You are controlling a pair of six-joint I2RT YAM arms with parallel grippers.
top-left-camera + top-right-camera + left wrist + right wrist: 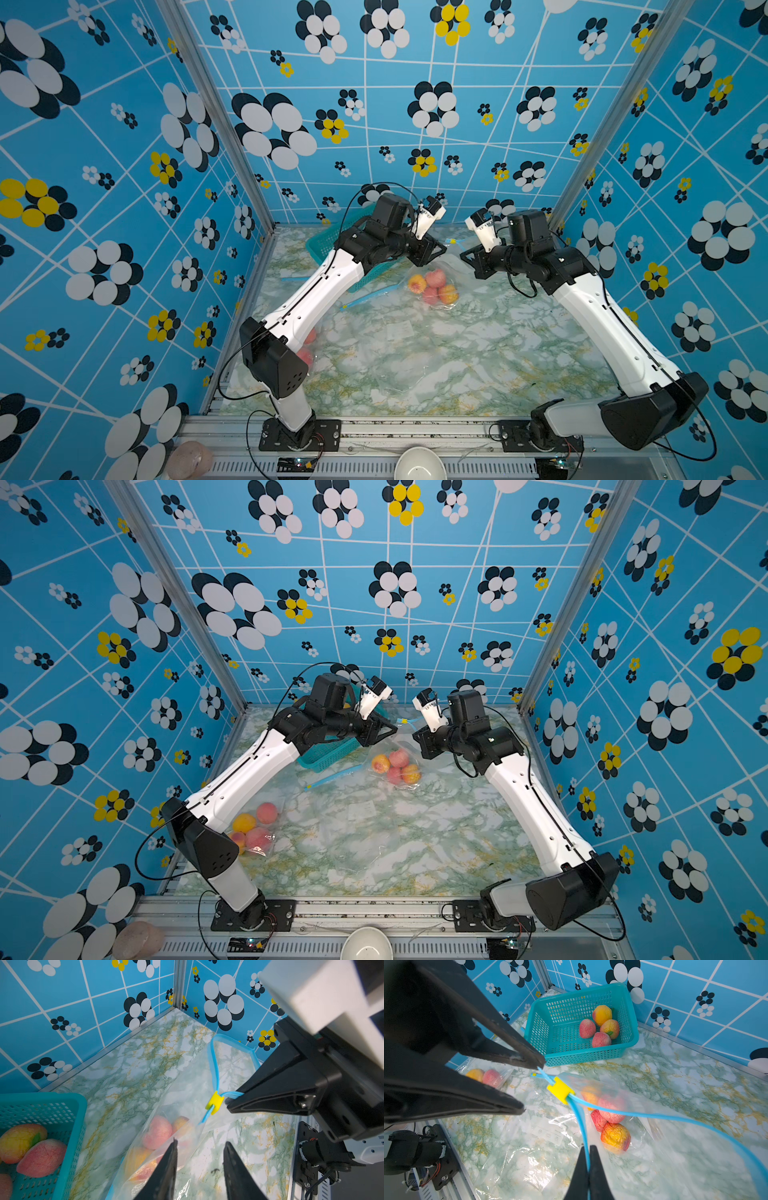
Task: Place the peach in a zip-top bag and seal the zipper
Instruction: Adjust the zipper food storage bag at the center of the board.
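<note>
While crinkly, the clear bag point(654, 1097) holds dimpled peaches point(615, 1136).

At the far left of the table point(478, 845) a basket point(562, 1047) is set, with four peaches point(602, 1022) in it. Just right of it, at the far middle, the zip-top bag point(675, 1136) is laid, with more peaches point(614, 1136) held inside. A second filled bag point(253, 833) is placed at the near left, and flat bags point(548, 1132) are spread between them.
</note>
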